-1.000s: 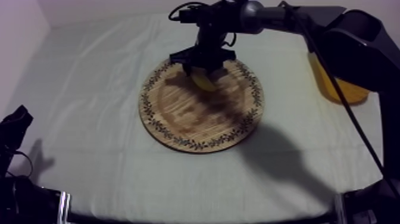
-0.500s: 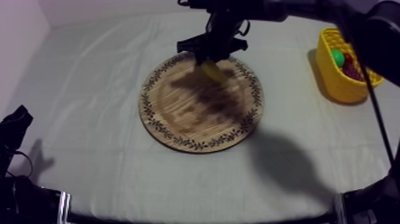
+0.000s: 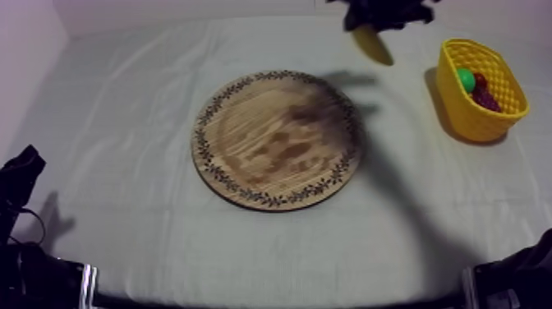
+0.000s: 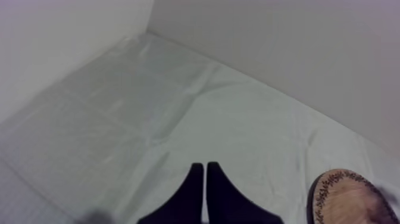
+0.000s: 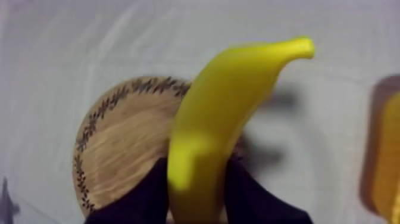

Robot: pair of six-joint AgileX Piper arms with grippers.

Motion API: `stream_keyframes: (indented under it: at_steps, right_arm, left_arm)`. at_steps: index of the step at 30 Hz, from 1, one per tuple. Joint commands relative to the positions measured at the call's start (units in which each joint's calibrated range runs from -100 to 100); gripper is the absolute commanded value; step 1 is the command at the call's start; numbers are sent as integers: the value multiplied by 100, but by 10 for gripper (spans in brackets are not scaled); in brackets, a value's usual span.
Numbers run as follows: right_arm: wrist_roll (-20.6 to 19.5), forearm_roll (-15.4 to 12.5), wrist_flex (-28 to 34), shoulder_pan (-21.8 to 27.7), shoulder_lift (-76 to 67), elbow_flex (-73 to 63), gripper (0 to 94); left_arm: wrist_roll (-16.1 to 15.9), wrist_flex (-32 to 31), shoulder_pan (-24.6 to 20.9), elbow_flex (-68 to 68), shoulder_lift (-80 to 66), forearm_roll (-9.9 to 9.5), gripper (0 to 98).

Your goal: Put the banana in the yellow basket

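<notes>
The yellow banana hangs in the air above the cloth, between the round wooden board and the yellow basket, held by my right gripper, which is shut on it. In the right wrist view the banana stands between the two black fingers, with the board below and behind it and the basket off to one side. The board carries nothing. My left gripper is shut on nothing, its fingers together as a narrow wedge over bare cloth, with the board's rim nearby.
The basket holds a green fruit and a dark red fruit. My left arm rests low at the table's left edge. A pale wall runs along the table's far side.
My right gripper has lifted the banana off the board and carried it up and to the right, towards the basket. The left arm has not moved.
</notes>
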Motion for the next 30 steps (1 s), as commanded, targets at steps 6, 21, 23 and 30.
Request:
stream_keyframes:
  at_steps: [6, 21, 23, 30]
  right_arm:
    - [181, 58, -59, 1202, -989, 389, 184]
    - [487, 41, -763, 2521, -478, 1072, 223]
    - [491, 59, -845, 2565, -391, 1152, 243]
    - [485, 104, -1008, 2636, -210, 1292, 296]
  left_arm:
    - [0, 0, -2, 0, 4, 3, 1]
    - [0, 0, -2, 0, 4, 3, 1]
    - [0, 0, -2, 0, 4, 3, 1]
    - [0, 0, -2, 0, 4, 3, 1]
